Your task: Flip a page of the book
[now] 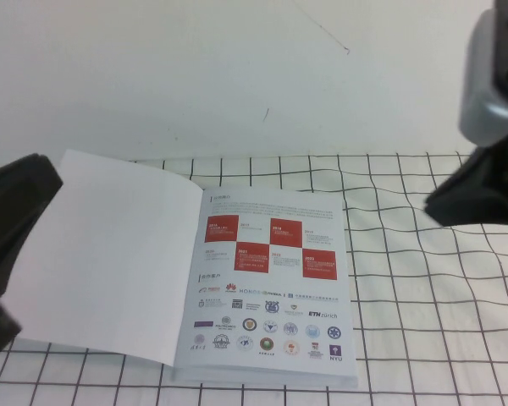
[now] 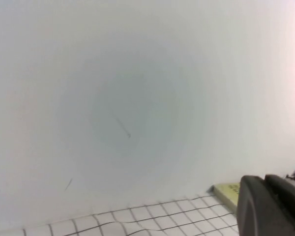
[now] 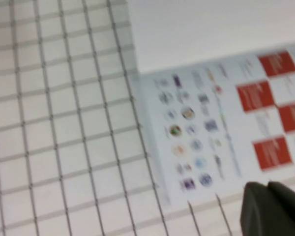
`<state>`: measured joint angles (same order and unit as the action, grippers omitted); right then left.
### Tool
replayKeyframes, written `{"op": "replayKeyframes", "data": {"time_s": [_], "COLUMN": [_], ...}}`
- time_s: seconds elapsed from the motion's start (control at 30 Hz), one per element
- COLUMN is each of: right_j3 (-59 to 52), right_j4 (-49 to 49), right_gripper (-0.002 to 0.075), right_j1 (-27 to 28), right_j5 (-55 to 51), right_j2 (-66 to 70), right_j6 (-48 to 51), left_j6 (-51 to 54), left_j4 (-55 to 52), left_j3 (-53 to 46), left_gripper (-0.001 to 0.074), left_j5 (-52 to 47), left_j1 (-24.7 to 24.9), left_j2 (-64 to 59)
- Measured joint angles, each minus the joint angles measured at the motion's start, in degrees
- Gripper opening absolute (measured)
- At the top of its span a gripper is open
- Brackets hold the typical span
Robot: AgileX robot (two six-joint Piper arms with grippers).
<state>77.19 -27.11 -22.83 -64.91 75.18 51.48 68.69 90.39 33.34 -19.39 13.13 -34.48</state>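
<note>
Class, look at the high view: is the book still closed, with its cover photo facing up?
No. The book lies open, the page turned white side up beside the inner page with red squares.

Robot test bench, lab-type setup, not a home. Evidence: plain white wall (image 1: 237, 68) w/ faint scuffs as backdrop; table covered w/ white cloth (image 1: 423, 279), black grid lines, slightly wrinkled, like a calibration/staging surface. Two dark arm housings at frame edges. Props: a yellow-green object at the table's edge and the book (image 1: 271, 288), open on a page w/ red squares + university/company logos. No furniture or decor visible.
</note>
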Motion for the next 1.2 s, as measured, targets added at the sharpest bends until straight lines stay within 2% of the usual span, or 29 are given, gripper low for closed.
{"op": "replayKeyframes", "data": {"time_s": [0.1,0.23,0.43,0.6,0.73,0.9,1.07,1.2], "right_j3": [0.00,0.00,-2.60,-14.15,-25.87,-41.33,-51.73,-55.57], "right_j4": [14.14,24.84,26.28,26.28,26.28,26.28,26.09,25.84], "right_gripper": [-0.0001,-0.0001,-0.0001,-0.0001,-0.0001,-0.0002,-0.0002,-0.0002], "right_j1": [0.00,0.00,0.00,0.00,0.00,0.00,0.00,0.00], "right_j5": [-2.37,-5.94,-5.88,2.96,12.16,22.67,30.15,32.33], "right_j2": [-5.82,-11.12,-19.81,-29.88,-39.15,-49.26,-57.69,-62.11], "right_j6": [-8.13,-16.15,-19.65,-23.81,-27.08,-29.91,-32.38,-35.36], "left_j6": [-8.25,-22.86,-37.37,-43.27,-44.45,-46.10,-46.75,-46.97], "left_j4": [-6.88,-18.92,-34.47,-46.63,-55.92,-66.27,-70.57,-72.12], "left_j3": [0.00,0.00,-0.04,-0.04,-0.04,-0.04,-0.04,-0.04], "left_gripper": [-0.0002,-0.0002,-0.0002,-0.0002,-0.0002,-0.0002,-0.0002,-0.0002], "left_j5": [-2.86,-9.06,-21.42,-26.33,-24.87,-17.94,-12.57,-10.72], "left_j1": [0.00,0.00,0.00,0.00,0.00,0.00,0.00,0.00], "left_j2": [6.02,9.06,9.06,9.06,9.06,9.06,9.06,9.06]}}
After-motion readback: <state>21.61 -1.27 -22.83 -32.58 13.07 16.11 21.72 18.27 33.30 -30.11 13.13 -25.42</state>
